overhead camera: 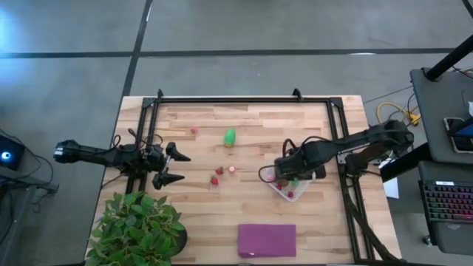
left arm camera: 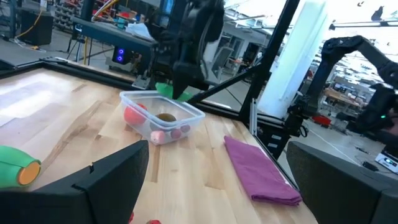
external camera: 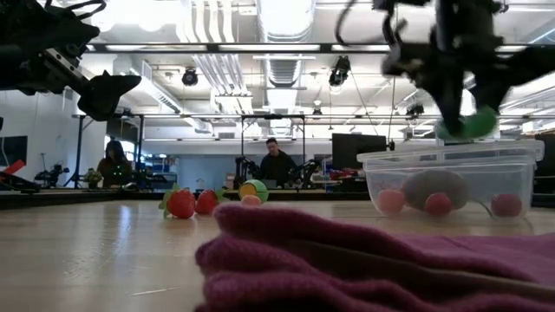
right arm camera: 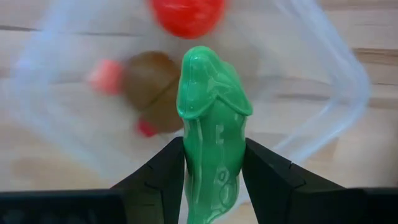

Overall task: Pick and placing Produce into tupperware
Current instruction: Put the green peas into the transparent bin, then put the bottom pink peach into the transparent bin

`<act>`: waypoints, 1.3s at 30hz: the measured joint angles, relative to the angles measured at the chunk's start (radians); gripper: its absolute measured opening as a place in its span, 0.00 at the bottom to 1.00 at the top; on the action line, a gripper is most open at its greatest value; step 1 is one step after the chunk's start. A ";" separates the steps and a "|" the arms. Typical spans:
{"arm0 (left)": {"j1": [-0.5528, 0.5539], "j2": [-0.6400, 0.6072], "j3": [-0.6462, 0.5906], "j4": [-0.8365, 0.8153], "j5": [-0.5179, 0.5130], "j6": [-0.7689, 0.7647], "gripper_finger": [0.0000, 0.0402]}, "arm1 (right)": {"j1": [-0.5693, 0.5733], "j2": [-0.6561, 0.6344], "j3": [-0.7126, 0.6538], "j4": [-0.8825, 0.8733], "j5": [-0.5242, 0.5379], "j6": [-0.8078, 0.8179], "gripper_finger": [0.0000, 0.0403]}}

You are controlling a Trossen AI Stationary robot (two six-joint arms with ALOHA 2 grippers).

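Over on the left, the left gripper (overhead camera: 176,167) waits above the table's near-left part with its fingers spread wide and nothing in them, a plant (overhead camera: 137,229) just in front of it. Toward the middle lie loose produce: a green piece (overhead camera: 230,137) with an orange end, a few small red berries (overhead camera: 216,176) and a pink one (overhead camera: 194,129) farther back. A purple cloth (overhead camera: 267,240) lies at the front edge. To the right sits the tupperware (overhead camera: 290,188), holding a red ball (right arm camera: 187,15), a brown oval (right arm camera: 151,87) and small pink berries (external camera: 391,201). The right gripper (overhead camera: 295,177) hangs right over it, clamped on a green pod (right arm camera: 212,137) held roughly level above the open tub. From above, the arm hides most of the tub; the wrist camera shows the grip, and the low view shows two people (external camera: 277,164) at desks behind.
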 joint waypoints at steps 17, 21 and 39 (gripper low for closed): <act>0.000 0.000 0.000 0.000 0.000 0.000 0.91 | 0.000 -0.002 -0.080 0.147 0.053 -0.253 0.69; 0.000 0.000 0.000 0.000 0.000 0.000 0.91 | -0.003 0.001 0.014 0.257 0.175 -0.483 0.73; 0.000 0.000 0.000 -0.001 0.000 0.000 0.91 | -0.160 0.512 0.447 0.390 -0.053 -1.632 0.60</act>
